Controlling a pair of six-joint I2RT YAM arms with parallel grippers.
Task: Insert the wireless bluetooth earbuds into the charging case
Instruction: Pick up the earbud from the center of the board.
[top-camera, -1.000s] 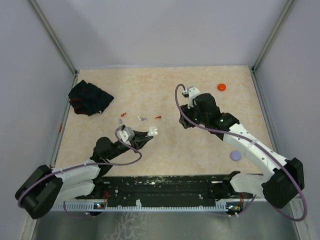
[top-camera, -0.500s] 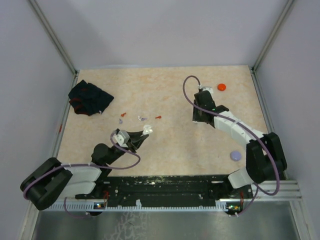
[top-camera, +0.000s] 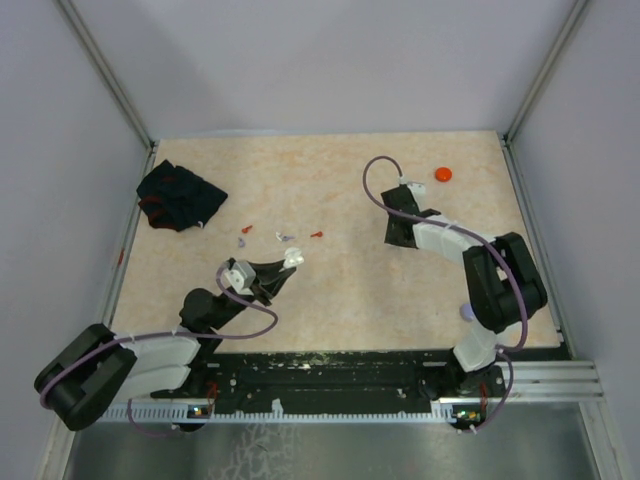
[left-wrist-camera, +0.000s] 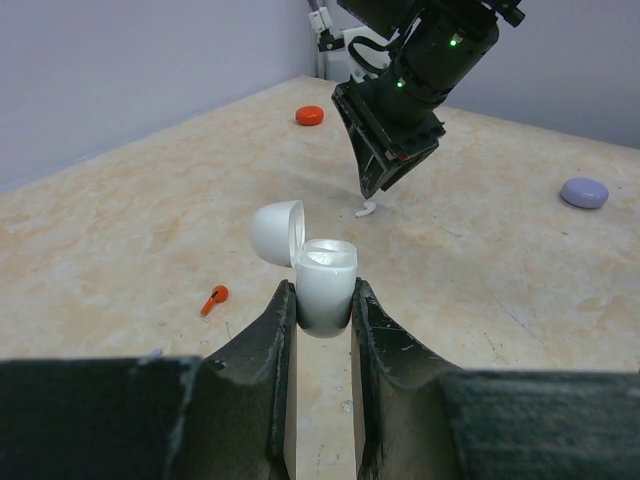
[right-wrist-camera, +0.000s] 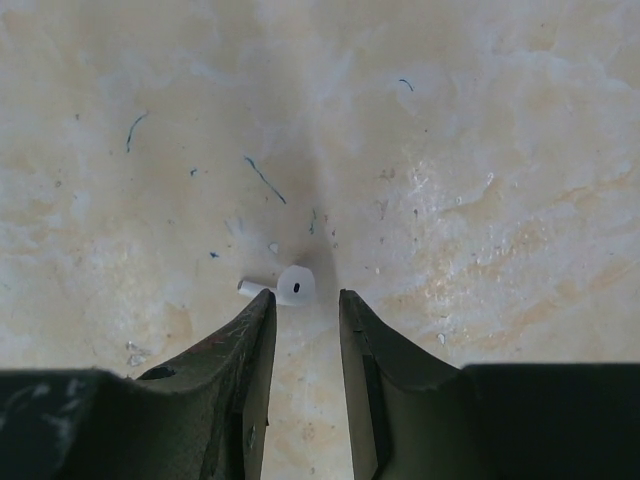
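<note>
The table (top-camera: 330, 170) has a beige, marbled top. In the upper left of the frame lies a crumpled black cloth (top-camera: 180, 195) with red marks. A red disc (top-camera: 443, 174) sits near the upper right. A pale purple disc (top-camera: 466, 312) at the right is partly hidden behind the right arm (top-camera: 495, 280).

Left of the centre lie tiny earbuds in a loose row: a first red earbud (top-camera: 248, 229), a pale purple earbud (top-camera: 242, 241), a pale earbud (top-camera: 285, 238) and a second red earbud (top-camera: 317, 235). Just below them the left gripper (top-camera: 290, 262) holds a white charging case (top-camera: 294, 257). The right gripper (top-camera: 398, 240) points down at the table, right of the centre.
</note>
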